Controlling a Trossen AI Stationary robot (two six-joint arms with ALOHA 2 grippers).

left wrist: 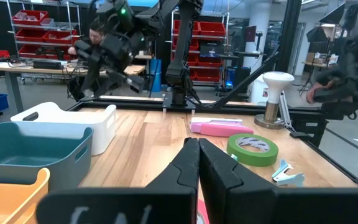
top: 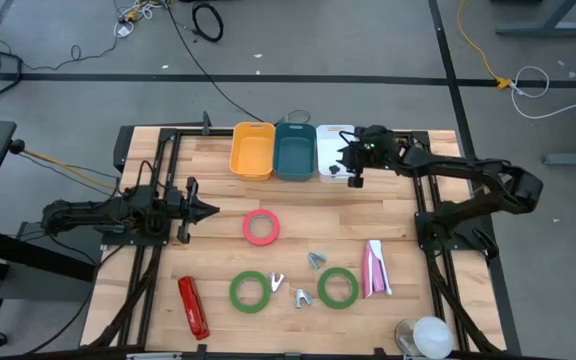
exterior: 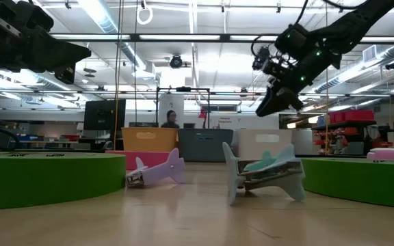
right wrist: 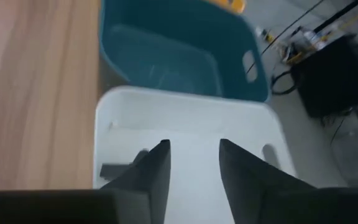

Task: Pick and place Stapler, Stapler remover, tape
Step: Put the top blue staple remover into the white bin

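My right gripper (right wrist: 194,152) hangs open above the white bin (right wrist: 185,112) at the table's far edge, nothing between its fingers. A small dark grey thing (right wrist: 113,169) lies on the bin's floor, partly hidden by one finger. My left gripper (left wrist: 197,149) waits shut at the table's left (top: 211,210), pointing level toward the right. The pinkish-red tape (top: 261,227) lies flat at mid-table. Two green tapes (top: 249,291) (top: 337,288) lie flat near the front. A red stapler (top: 193,306) and a pink stapler (top: 376,268) lie on the wood, with three staple removers (top: 315,260) (top: 277,283) (top: 301,297) between the tapes.
An orange bin (top: 251,150) and a teal bin (top: 295,150) stand left of the white bin (top: 333,152) along the far edge. A white domed lamp (top: 428,335) sits at the near right corner. Bare wood lies between the bins and the pinkish-red tape.
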